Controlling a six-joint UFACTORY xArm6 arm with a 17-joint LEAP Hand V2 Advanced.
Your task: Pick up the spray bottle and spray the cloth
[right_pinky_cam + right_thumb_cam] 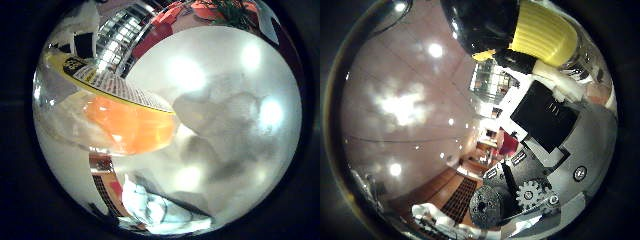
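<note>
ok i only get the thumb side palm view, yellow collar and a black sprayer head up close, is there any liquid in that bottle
Observer: Yes. The little finger side view shows the spray bottle's clear body holding orange liquid, close to the palm.
Operator: and the cloth, cant see it at all here
Observer: A crumpled white cloth lies on the pale table beside the bottle.
Operator: is the bottle touching it
Observer: I cannot tell. The bottle's body overlaps the cloth's edge in that view.
</note>
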